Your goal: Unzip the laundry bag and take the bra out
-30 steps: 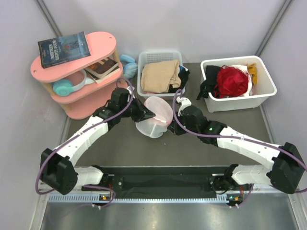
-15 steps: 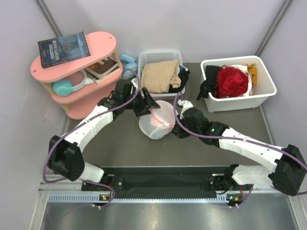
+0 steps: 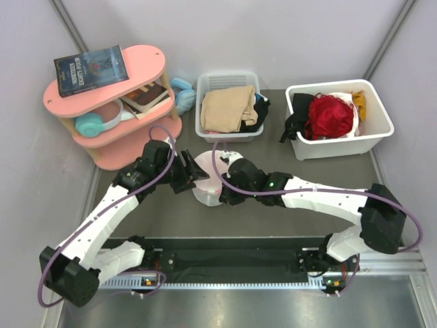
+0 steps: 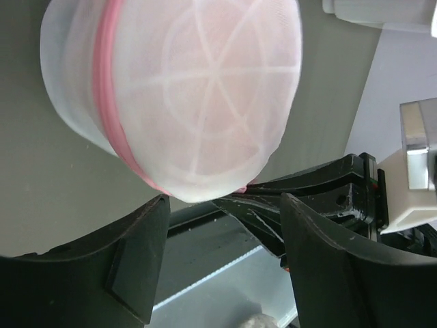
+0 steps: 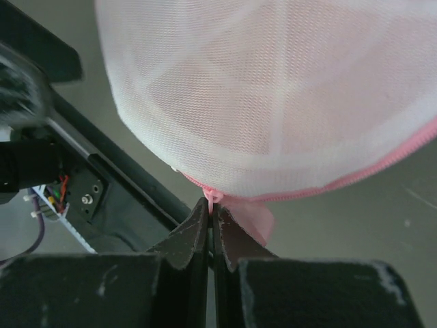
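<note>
Near the middle of the counter, just in front of the middle white bin: the laundry bag, round, white mesh, with its pink zipper trim closed wherever visible. Left gripper just beside the bag's left side, jaws released and spread wide; impossible to tell if touching. Right gripper at the bag's near right edge, jaws clenched on the pink zipper trim. No making out the bra through the mesh, only a pinkish tint inside. Toward the far right corner, a second bin holding a red garment.
</note>
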Controlling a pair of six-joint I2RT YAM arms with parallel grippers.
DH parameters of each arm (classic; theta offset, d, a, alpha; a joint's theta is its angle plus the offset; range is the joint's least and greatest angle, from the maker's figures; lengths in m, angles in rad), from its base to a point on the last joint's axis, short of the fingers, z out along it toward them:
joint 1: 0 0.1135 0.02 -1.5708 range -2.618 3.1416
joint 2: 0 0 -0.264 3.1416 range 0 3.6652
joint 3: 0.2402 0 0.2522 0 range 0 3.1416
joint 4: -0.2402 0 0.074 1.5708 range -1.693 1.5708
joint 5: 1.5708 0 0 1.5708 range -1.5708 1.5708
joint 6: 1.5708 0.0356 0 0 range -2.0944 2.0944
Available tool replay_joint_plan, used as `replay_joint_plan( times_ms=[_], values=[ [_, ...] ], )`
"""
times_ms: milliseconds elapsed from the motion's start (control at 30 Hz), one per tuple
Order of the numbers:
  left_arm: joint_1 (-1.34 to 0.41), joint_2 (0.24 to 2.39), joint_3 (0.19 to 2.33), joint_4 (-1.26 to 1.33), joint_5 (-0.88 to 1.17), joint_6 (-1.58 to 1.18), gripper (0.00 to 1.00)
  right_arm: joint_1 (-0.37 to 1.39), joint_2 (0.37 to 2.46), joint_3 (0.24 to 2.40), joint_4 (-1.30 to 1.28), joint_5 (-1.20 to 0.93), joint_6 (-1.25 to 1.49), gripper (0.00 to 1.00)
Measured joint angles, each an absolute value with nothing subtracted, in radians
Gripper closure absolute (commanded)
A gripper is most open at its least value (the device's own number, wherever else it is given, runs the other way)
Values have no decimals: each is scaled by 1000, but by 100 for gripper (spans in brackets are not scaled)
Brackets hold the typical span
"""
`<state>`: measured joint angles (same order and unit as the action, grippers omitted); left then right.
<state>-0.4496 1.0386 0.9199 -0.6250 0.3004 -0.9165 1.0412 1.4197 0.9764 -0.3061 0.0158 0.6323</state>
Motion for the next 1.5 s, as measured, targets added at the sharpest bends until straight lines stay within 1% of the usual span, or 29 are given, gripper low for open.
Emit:
replay_joint_plan(
  times_ms=[233,433,600,767,800,833,933,967,1033,1067,1100,1300,1500],
  values=[
    [-453,935,874,-731,233,-971,30,1097,1519,1062,-290,-24,640,100],
    [-453,843,774,-715,219,-1041,31,1117,1543,1083,-279,-49,640,100],
    [-453,862,731,-698,192,-1076,32,1132,1550,1093,-278,-64,637,100],
    [-453,905,730,-610,183,-1092,36,1137,1557,1106,-273,-81,629,100],
    [-453,914,730,-588,182,-1095,39,1137,1562,1110,-271,-83,628,100],
    [-453,924,730,-572,183,-1097,46,1137,1566,1114,-271,-86,628,100],
    [-453,966,729,-524,191,-1102,62,1137,1569,1114,-271,-91,626,100],
    [-453,981,728,-513,195,-1102,74,1137,1569,1114,-271,-93,624,100],
    [-453,1000,717,-483,209,-1105,86,1137,1569,1114,-271,-93,622,100],
    [-453,1005,711,-473,213,-1108,97,1137,1569,1114,-271,-93,622,100],
    [-453,1008,704,-462,218,-1105,100,1137,1569,1114,-271,-93,621,100],
    [-453,1013,697,-421,227,-1099,100,1124,1568,1105,-263,-97,630,100],
    [-442,1050,697,-401,243,-1072,100,1079,1515,999,-220,-111,656,100]
  ],
)
